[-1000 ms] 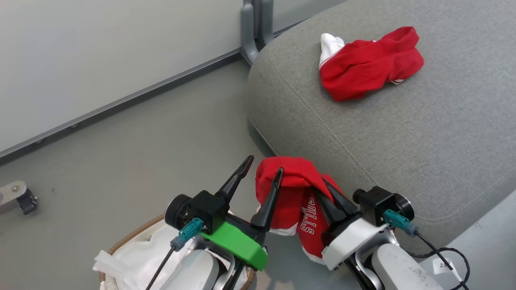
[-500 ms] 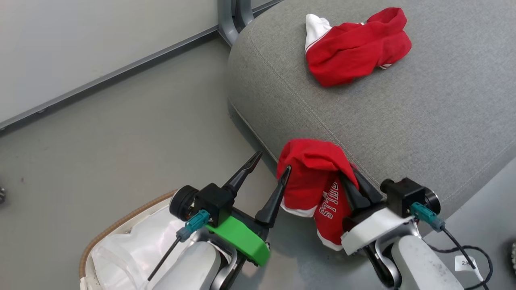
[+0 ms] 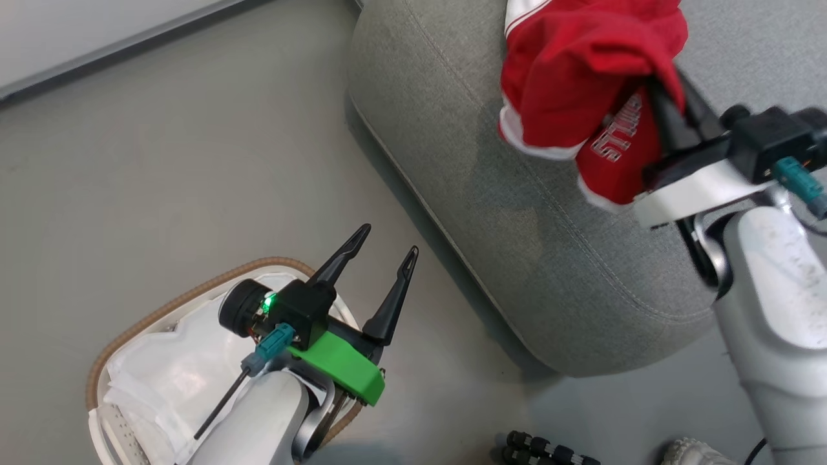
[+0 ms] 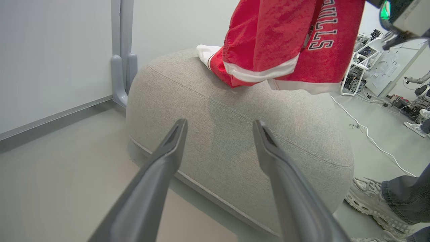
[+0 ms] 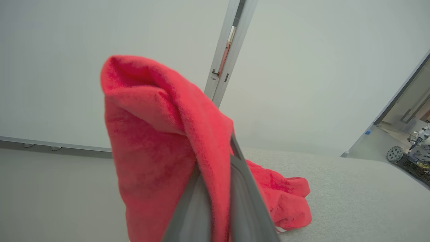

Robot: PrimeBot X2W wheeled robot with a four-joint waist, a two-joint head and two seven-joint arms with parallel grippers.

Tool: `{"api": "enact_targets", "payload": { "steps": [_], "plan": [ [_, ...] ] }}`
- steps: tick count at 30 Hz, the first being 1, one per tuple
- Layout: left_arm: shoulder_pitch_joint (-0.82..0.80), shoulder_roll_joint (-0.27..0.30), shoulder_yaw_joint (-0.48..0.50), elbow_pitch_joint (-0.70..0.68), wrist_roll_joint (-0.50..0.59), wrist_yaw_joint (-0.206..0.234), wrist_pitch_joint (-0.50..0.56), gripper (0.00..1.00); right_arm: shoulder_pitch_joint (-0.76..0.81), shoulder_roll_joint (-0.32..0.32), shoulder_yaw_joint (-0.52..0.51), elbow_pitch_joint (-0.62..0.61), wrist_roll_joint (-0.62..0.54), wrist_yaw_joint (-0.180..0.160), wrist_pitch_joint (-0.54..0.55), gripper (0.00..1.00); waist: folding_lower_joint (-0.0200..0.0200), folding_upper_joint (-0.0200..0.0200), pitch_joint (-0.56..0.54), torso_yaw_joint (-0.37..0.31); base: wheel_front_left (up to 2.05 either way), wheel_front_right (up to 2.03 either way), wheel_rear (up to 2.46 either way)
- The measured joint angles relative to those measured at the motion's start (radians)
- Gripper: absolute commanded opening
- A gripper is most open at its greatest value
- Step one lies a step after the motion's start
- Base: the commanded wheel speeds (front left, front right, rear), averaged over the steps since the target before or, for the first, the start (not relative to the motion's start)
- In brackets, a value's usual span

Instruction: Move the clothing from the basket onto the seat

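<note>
The bright red soft fabric garment with white trim and white lettering (image 3: 575, 77) hangs from the right fingers (image 3: 678, 116), which are pinched together on a gathered fold near its top. It is held up over the near part of the large grey upholstered seat cushion (image 3: 517, 213). Its white-edged hems dangle below the grip, and whether the lowest one brushes the cushion I cannot tell. A second crumpled red garment (image 5: 285, 198) lies farther in on the seat. The cloth looks light and wholly limp: it drapes and folds over the fingers, keeps no shape of its own, and would likely drop into a loose heap wherever it is let go. It seems neither fragile nor slippery, since the weave looks soft and slightly fuzzy, so a pinch on a bunched ridge or a thick banded edge should hold better than one thin layer, which could slide out. The loose hems could swing and catch on an edge. The left fingers (image 3: 395, 290) stand wide apart with nothing between them, poised above the oval white perforated plastic basket with a brown woven rim (image 3: 194, 292), which sits on the grey floor (image 3: 194, 161) just beside the seat. Inside it the crumpled white liner (image 3: 168, 381) shows, with no red on the part in view. The left forearm hides the rest, so I cannot tell whether more clothing lies there.
</note>
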Motion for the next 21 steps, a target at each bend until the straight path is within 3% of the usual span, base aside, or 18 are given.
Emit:
{"api": "enact_targets", "payload": {
  "steps": [8,21],
  "plan": [
    [-0.077,0.029,-0.016,-0.006,0.013,0.000,0.000,1.00,-0.156,-0.166,-0.026,0.083,-0.081,0.000,0.000,0.00,0.0000,0.0000,0.108,0.019,0.00,0.00,0.00],
    [-0.159,0.069,-0.049,-0.019,0.025,0.000,0.000,1.00,-0.278,-0.241,-0.175,0.256,-0.181,0.000,0.000,0.00,0.0000,0.0000,0.269,0.096,0.00,0.00,0.00]
  ]
}}
